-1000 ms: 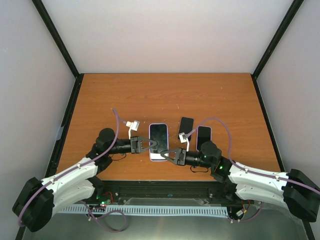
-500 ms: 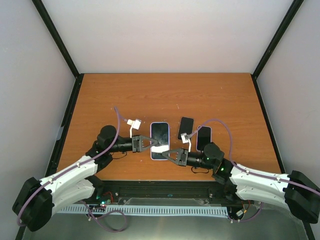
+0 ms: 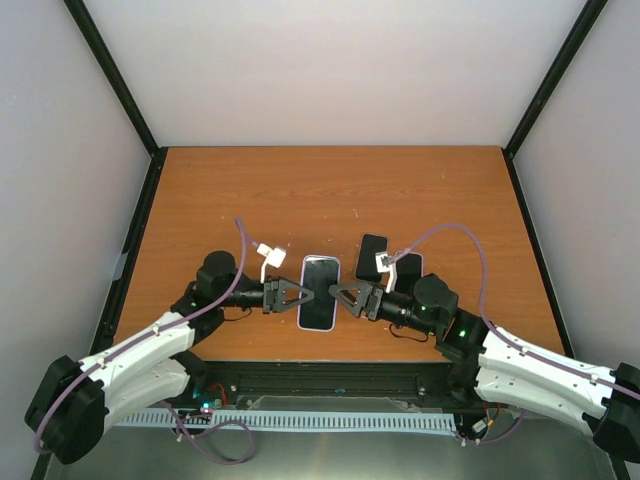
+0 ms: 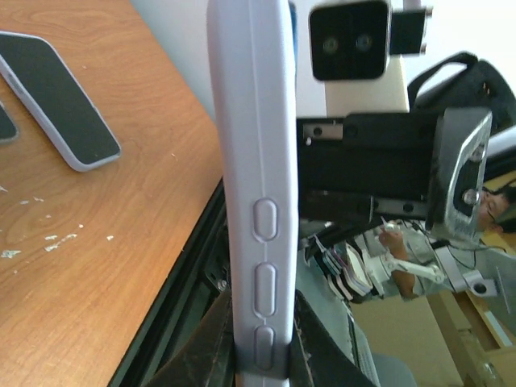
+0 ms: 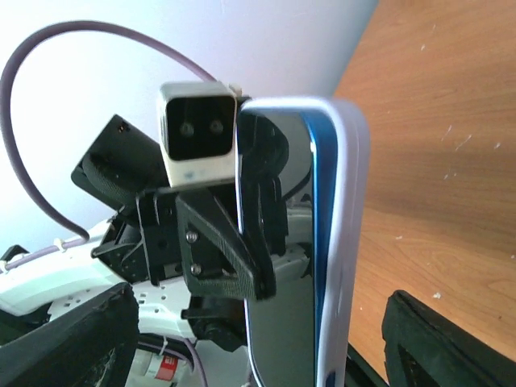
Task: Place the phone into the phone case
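A phone with a dark screen and blue rim [image 5: 310,242] sits inside a lavender phone case [image 3: 318,293], held up over the table. My left gripper [image 3: 298,296] is shut on the case's left long side; the case [image 4: 258,201] with its side buttons runs up between the left gripper's [image 4: 260,343] fingers. My right gripper [image 3: 343,297] stands open by the case's right side. In the right wrist view the right gripper's [image 5: 266,347] fingers [image 5: 439,347] stand wide apart on either side of the case, touching nothing.
Two more dark-screened phones lie on the wooden table [image 3: 250,200] behind the right gripper: a bare one [image 3: 372,257] and a cased one [image 3: 407,270]. The cased one [image 4: 56,101] also shows in the left wrist view. The black table edge [image 3: 330,370] lies just below the grippers.
My right gripper has opened, let go of the case's lower right corner and moved up beside it. The left gripper still grips the case, which shifted slightly nearer.
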Motion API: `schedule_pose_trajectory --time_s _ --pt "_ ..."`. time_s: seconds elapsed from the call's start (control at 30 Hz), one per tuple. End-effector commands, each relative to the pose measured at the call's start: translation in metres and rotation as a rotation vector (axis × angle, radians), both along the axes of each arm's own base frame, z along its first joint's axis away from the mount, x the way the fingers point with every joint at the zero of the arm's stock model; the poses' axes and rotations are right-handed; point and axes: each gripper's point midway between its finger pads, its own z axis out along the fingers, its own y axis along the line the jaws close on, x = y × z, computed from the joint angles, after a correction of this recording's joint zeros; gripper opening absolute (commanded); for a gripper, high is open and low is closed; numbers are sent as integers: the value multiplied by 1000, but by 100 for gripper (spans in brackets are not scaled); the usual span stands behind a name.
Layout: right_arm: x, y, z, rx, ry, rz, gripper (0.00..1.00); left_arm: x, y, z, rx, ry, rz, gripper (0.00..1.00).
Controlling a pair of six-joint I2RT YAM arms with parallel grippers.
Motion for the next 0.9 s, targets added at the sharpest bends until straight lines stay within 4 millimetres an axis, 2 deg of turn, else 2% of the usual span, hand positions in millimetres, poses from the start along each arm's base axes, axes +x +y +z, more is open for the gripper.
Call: schedule_pose_trajectory --time_s 0.0,0.13,0.23,0.3,0.4,0.67,0.8,0.87 --pt "9 -3 10 -78 -59 -43 82 -19 1 23 -60 -130 -107 4" --pt "10 5 27 -62 -81 -24 81 -30 1 28 -75 -144 -177 4" --pt "11 8 39 -41 -90 -19 76 -34 1 31 -82 -152 -205 4" --pt "11 9 43 -35 -96 -17 69 -36 2 33 -86 -158 -218 3" --pt "11 7 47 -24 -99 -23 52 -35 1 33 -81 -159 -216 4" --pt "10 1 47 -9 -104 -39 17 -27 -1 22 -38 -129 -182 4" --pt "8 3 43 -16 -104 -22 4 -24 -3 16 -18 -97 -186 5" --pt "7 4 41 -23 -103 -14 3 -24 -3 15 -17 -92 -186 5"
